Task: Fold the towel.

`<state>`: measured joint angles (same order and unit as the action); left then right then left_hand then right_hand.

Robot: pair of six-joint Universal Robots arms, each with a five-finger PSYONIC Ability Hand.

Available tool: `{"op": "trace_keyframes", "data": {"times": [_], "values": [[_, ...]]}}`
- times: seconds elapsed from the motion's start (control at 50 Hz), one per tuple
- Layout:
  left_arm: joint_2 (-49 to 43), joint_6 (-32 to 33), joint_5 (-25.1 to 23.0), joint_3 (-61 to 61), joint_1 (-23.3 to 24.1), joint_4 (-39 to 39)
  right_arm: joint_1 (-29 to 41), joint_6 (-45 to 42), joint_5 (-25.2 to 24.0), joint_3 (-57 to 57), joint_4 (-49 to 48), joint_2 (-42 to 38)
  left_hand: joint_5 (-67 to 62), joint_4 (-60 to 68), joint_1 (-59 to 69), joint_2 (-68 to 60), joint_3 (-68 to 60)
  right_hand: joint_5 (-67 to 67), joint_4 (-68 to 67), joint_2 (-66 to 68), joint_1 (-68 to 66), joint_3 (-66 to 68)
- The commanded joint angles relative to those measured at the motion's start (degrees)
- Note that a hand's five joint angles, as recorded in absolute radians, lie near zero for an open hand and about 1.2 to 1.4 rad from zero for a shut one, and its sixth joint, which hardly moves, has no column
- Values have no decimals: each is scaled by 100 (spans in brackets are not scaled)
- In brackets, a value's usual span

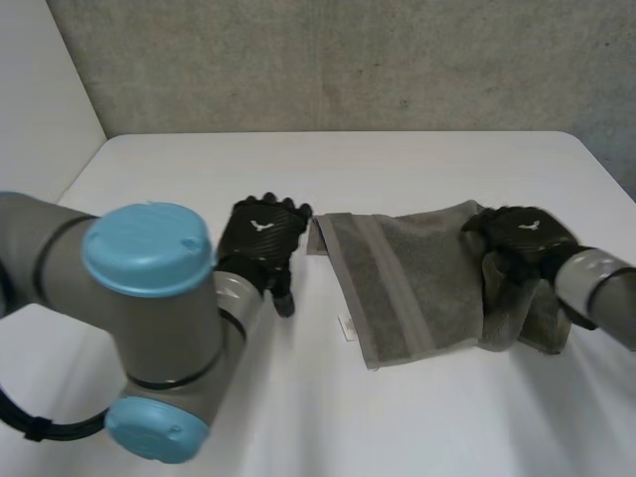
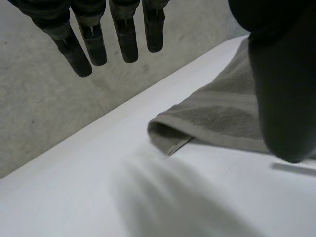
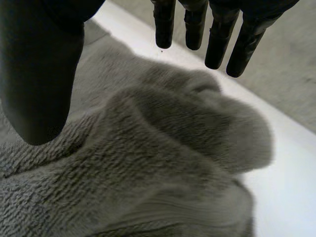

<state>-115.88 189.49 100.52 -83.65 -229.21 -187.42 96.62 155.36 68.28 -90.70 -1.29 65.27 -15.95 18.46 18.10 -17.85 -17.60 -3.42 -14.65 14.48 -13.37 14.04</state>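
A grey towel (image 1: 397,288) lies roughly folded on the white table (image 1: 348,169), flat on its left part and bunched into a hump at its right end. My left hand (image 1: 260,238) hovers just off the towel's left corner with fingers (image 2: 126,34) straight and nothing between them and the thumb; the folded corner of the towel (image 2: 217,116) lies beyond the fingertips. My right hand (image 1: 522,238) is above the bunched right end. Its fingers (image 3: 217,34) are straight, and the rumpled towel (image 3: 163,163) sits under the palm without being pinched.
My left arm's elbow (image 1: 149,318) bulks large at the near left of the table. A grey wall (image 1: 348,60) runs behind the table's far edge. Bare tabletop lies in front of and behind the towel.
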Motion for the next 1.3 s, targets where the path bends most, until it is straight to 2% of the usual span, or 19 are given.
{"op": "trace_keyframes", "data": {"times": [0.02, 0.04, 0.06, 0.08, 0.26, 0.36, 0.52, 0.6, 0.64, 0.68, 0.7, 0.72, 0.86, 0.9, 0.96, 1.08, 1.12, 1.18, 1.3], "values": [[434, -262, -393, -529, -563, -146, 506, -374, 633, 885, 453, -997, 1203, -454, -419, 394, 369, -2825, -2702, 2719, -2830, 2763], [548, -341, -419, -617, -642, -207, 664, -383, 651, 1009, 463, -1042, 1187, -438, -402, 377, 352, -5193, -5071, 5087, -5199, 5132], [549, -342, -420, -618, -643, -208, 665, -383, 652, 1010, 463, -1043, 1187, -437, -402, 377, 352, -5217, -5094, 5111, -5223, 5155], [662, -394, -428, -679, -695, -277, 900, -375, 695, 1123, 463, -1043, 1187, -437, -402, 377, 352, -6643, -6521, 6537, -6649, 6582], [1199, -430, -428, -925, -1012, -445, 2028, -102, 704, 1370, 489, -735, 1187, -437, -402, 377, 352, -6658, -6535, 6552, -6663, 6596], [1366, -439, -420, -978, -1082, -498, 2983, 809, 687, 1800, 480, -717, 1187, -437, -402, 377, 352, -6658, -6535, 6552, -6663, 6596], [1639, -465, -402, -1083, -1293, -541, 3635, 1936, 722, 2511, 436, -805, 1187, -437, -402, 377, 352, -6658, -6535, 6552, -6663, 6596], [1709, -465, -402, -1154, -1364, -594, 3724, 2007, 766, 2654, 454, -999, 1170, -421, -385, 360, 335, -6658, -6535, 6552, -6663, 6596], [1727, -465, -393, -1189, -1364, -664, 3698, 1999, 845, 2662, 463, -1069, 1170, -421, -385, 360, 335, -6658, -6535, 6552, -6663, 6596], [1727, -465, -393, -1215, -1364, -691, 3645, 1911, 1002, 2645, 637, -1130, 1170, -421, -385, 360, 335, -622, -500, 516, -628, 561], [1727, -465, -393, -1215, -1364, -691, 3645, 1911, 1003, 2645, 639, -1130, 1170, -421, -385, 360, 335, -591, -469, 485, -597, 530], [1727, -465, -393, -1224, -1364, -700, 3636, 1798, 1055, 2619, 839, -1139, 1170, -421, -385, 360, 335, 342, 465, -448, 337, -404], [1771, -439, -384, -1250, -1320, -700, 3205, 1366, 1328, 2118, 1351, -946, 1136, -387, -351, 327, 301, 342, 465, -448, 337, -404], [1806, -395, -376, -1250, -1285, -621, 2803, 1270, 1355, 1506, 1351, -299, 1103, -353, -318, 293, 268, 342, 465, -448, 337, -404], [1981, -404, -367, -1338, -1215, -481, 2616, 1190, 1320, 1151, 1315, 47, 1035, -286, -250, 226, 201, 342, 465, -448, 337, -404], [2325, -377, -349, -1716, -994, -146, 1773, 373, 827, -212, 1166, 1454, 884, -135, -99, 74, 49, 342, 465, -448, 337, -404], [2403, -377, -340, -1987, -951, -24, 1283, -100, 600, -789, 1166, 2049, 582, 167, 203, -227, -253, -469, -347, 363, -475, 407], [2386, -368, -349, -2260, -933, -67, 1061, -295, 502, -1011, 1184, 2245, 11, 738, 773, -798, -823, -810, -687, 704, -816, 748], [2122, -368, -393, -2525, -898, -137, 366, -761, 133, -1653, 1166, 2455, 127, 622, 658, -683, -708, -776, -654, 670, -782, 715]]}}
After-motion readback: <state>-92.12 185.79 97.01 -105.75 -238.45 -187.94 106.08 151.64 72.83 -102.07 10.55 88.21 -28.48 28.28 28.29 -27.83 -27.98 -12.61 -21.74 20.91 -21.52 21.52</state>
